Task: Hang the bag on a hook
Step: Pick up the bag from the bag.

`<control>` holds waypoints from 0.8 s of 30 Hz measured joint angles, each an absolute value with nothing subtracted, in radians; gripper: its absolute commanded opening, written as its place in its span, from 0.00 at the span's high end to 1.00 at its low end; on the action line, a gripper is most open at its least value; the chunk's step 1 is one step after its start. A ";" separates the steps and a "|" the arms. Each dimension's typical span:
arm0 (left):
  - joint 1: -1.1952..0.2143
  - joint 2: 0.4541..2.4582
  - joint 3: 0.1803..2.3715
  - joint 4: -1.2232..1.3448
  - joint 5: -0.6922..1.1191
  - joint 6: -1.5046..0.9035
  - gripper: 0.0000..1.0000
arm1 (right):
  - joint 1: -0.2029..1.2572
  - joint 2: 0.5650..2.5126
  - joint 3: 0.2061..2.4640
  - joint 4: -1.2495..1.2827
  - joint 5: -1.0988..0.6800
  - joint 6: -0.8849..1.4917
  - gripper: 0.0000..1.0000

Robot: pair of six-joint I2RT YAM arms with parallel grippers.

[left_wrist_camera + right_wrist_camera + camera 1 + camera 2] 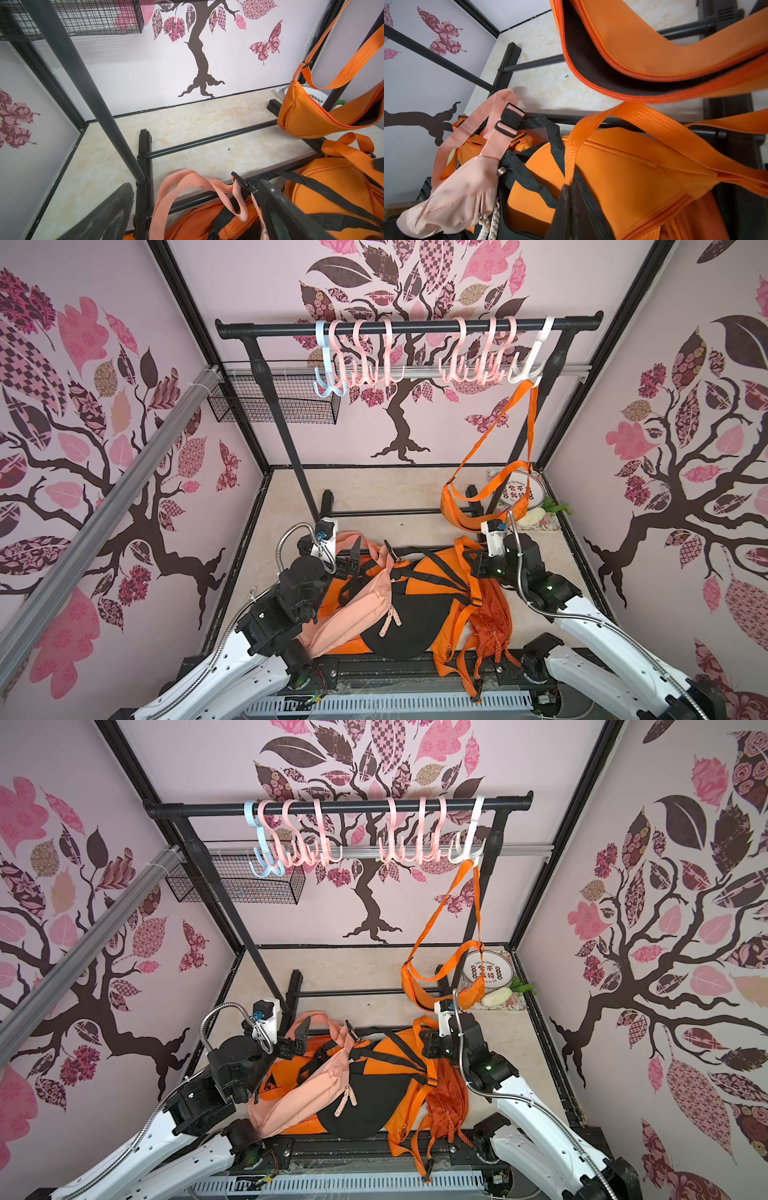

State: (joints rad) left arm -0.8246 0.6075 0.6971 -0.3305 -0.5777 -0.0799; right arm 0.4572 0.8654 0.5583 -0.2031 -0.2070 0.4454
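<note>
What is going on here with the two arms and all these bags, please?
Two robot arms are hanging bags on a rack of hooks. One small orange bag already hangs from the white hook at the rail's end. The other bags lie heaped on the table in front. The right gripper is shut on an orange strap from that heap, its bag not yet raised. The left gripper is open near the peach strap, holding nothing.
</note>
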 measured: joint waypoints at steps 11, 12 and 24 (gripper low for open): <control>-0.834 0.571 0.685 -0.329 -0.466 -0.058 0.04 | 0.470 0.804 0.849 -0.293 -0.417 0.460 1.00; -0.838 0.557 0.682 -0.328 -0.435 -0.053 0.04 | 0.471 0.793 0.882 -0.291 -0.441 0.468 1.00; -0.967 0.709 0.798 -0.209 0.123 -0.141 0.06 | 0.477 0.745 1.102 -0.294 -0.489 0.603 1.00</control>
